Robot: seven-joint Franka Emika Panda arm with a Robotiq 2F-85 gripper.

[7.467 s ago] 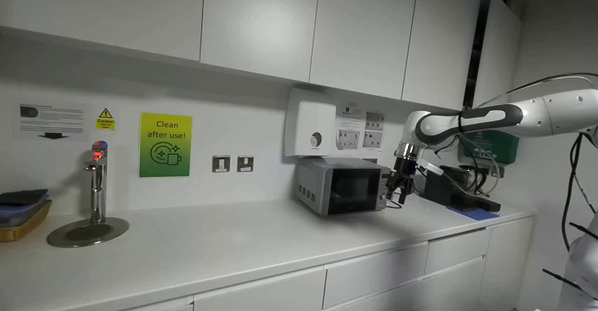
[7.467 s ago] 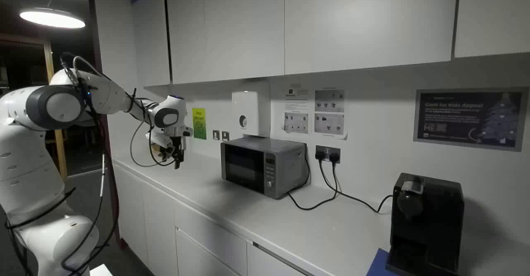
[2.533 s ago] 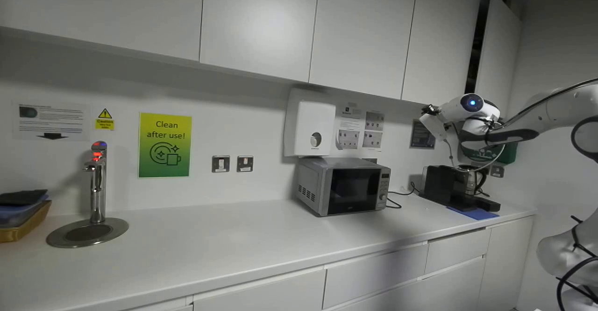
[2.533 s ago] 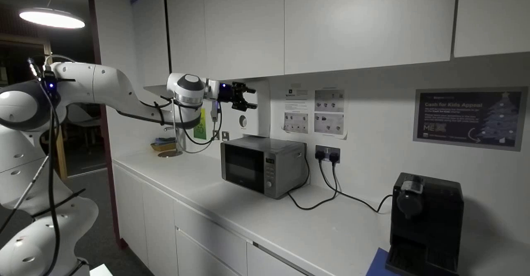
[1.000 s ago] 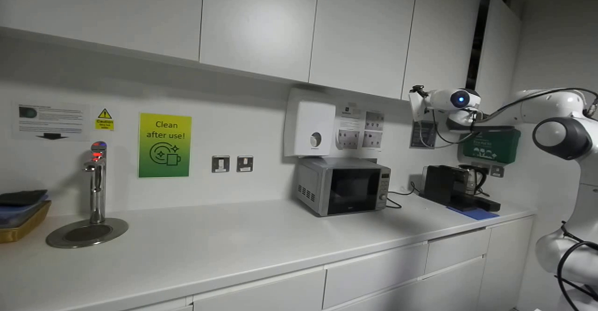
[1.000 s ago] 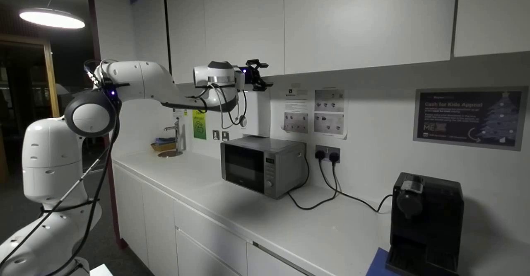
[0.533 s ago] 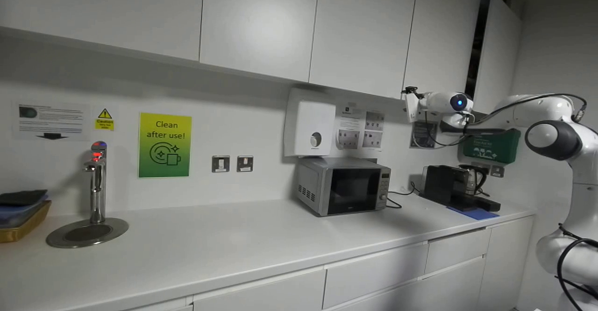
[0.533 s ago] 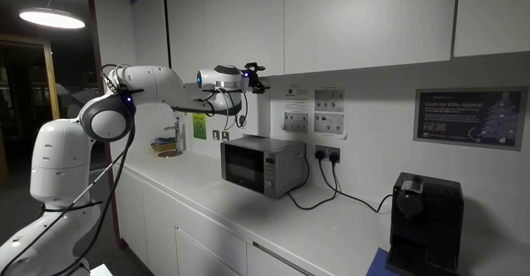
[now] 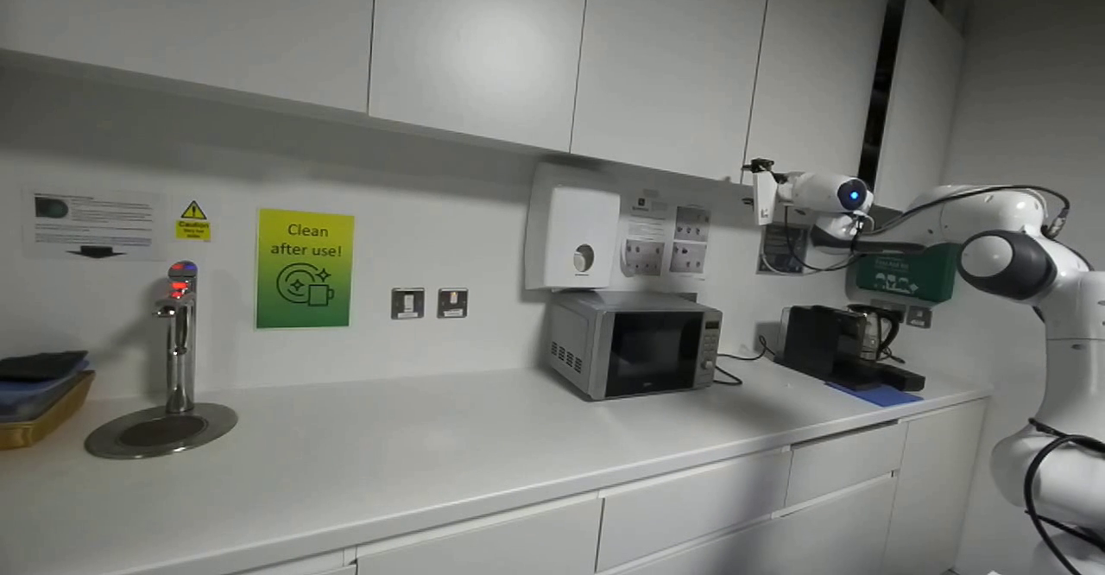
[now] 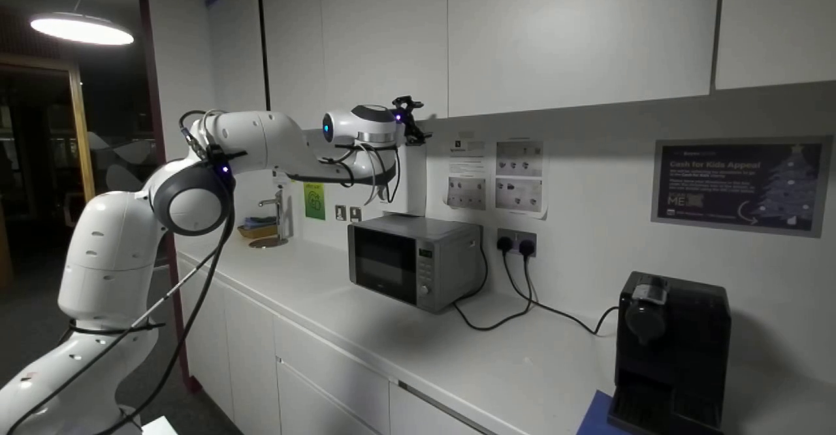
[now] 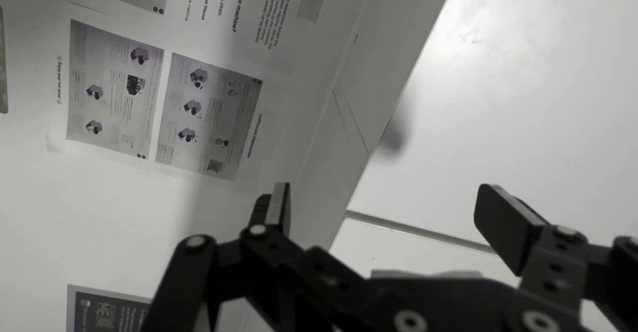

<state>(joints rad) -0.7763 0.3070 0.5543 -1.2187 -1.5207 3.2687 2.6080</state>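
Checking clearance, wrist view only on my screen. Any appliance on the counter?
Observer: Yes, in both exterior views a microwave stands on the counter.
Operator: How high am I versus that?
Observer: The claw is higher than the microwave's top.
Operator: Anything plugged in around there?
Observer: Yes, in an exterior view two black plugs sit in a wall socket.

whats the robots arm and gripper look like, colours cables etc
The arm is white, with smooth rounded segments and dark grey joint trim. Black and pale cables run loosely along its outside, and a blue light glows on a round cap near the wrist. The gripper is black, with jointed links, pale round bolt heads and blocky fingers.
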